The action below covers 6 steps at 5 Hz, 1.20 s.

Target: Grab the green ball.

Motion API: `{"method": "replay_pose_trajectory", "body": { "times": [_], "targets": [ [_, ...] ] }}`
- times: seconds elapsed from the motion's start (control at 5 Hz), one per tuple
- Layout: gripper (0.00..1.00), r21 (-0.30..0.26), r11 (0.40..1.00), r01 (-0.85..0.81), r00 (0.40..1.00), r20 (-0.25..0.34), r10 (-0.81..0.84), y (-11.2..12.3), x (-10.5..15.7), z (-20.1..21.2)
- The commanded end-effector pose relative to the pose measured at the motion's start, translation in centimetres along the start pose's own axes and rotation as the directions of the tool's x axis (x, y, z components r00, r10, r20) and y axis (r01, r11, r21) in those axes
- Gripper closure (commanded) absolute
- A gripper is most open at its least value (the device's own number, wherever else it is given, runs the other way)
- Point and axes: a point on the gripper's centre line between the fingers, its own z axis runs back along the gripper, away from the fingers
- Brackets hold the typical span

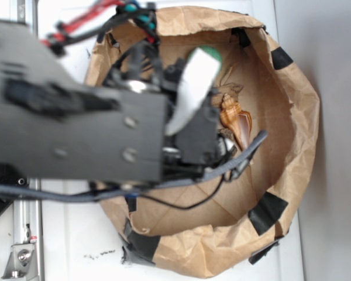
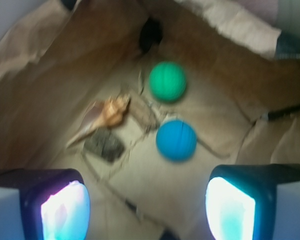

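In the wrist view the green ball (image 2: 167, 81) lies on the floor of a brown paper bag, ahead of my gripper (image 2: 147, 210) and a little to its right. My gripper is open, its two pale fingertips low at the left and right edges with only bag floor between them. The blue ball (image 2: 176, 140) sits between the green ball and the gripper, close to the green one. In the exterior view the arm hangs over the bag and hides the blue ball and part of the green one; one white finger (image 1: 193, 88) shows.
A tan spiral shell (image 2: 107, 114) (image 1: 236, 120) and a dark flat stone (image 2: 104, 145) lie left of the balls. The crumpled paper bag walls (image 2: 50, 75) (image 1: 298, 88) rise all around, patched with black tape. A black cable (image 1: 245, 155) crosses the bag.
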Motion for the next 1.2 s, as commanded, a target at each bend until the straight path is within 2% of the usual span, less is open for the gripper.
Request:
{"method": "replay_pose_trajectory", "body": {
  "times": [0.0, 0.2, 0.6, 1.0],
  "targets": [
    [0.00, 0.008, 1.000, -0.028, 0.999, 0.042, 0.028, 0.7, 2.2, -2.6],
    [0.00, 0.008, 0.999, -0.045, 0.997, 0.063, 0.044, 0.2, 5.2, -4.1],
    [0.00, -0.003, 1.000, -0.022, 0.991, 0.129, 0.022, -0.1, 8.0, -5.0],
    [0.00, -0.003, 1.000, -0.022, 0.991, 0.129, 0.022, -0.1, 8.0, -5.0]
  ]
}}
